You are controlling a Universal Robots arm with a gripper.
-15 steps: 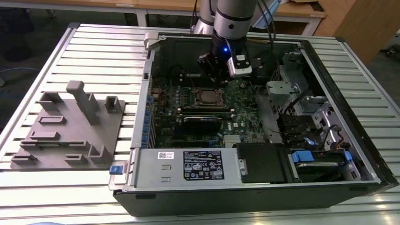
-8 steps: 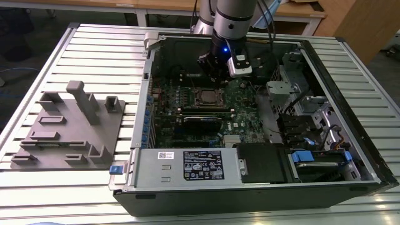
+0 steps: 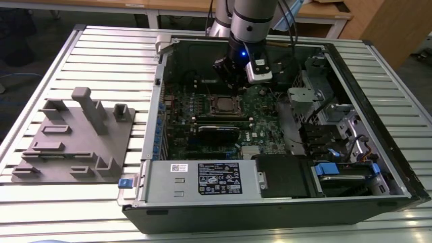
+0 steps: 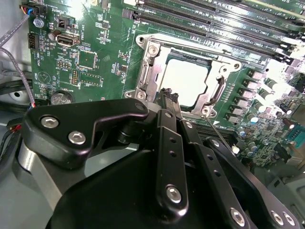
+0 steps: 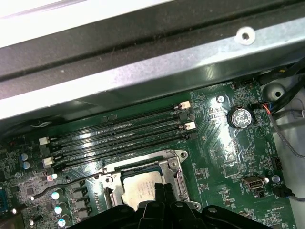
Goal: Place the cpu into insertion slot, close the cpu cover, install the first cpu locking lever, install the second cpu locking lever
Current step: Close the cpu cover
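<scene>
In the exterior view, you see the arm reach down into the open computer case on the slatted table. Its gripper hangs low over the motherboard. The cpu lies just below and in front of the tips, seated flat. A grey fixture stands well apart from the gripper, outside the case toward the exterior view's left. In the second wrist view, you look past the black gripper body, and its fingers come together into one narrow tip with nothing between them. That tip sits just above the near edge of the cpu cover. The cover lies down flat as a silvery frame around the cpu. The chip's pale top shows through the cut-out, and a dark strip of the insertion slot shows at the chip's far edge. In the first wrist view, the closed gripper tips overlap the edge of the cpu, with the cpu cover framing it. A thin locking lever runs out sideways from the cover's corner, and you cannot tell whether it is latched. Beyond the gripper run the long memory slots. A coin battery sits farther off to one side.
</scene>
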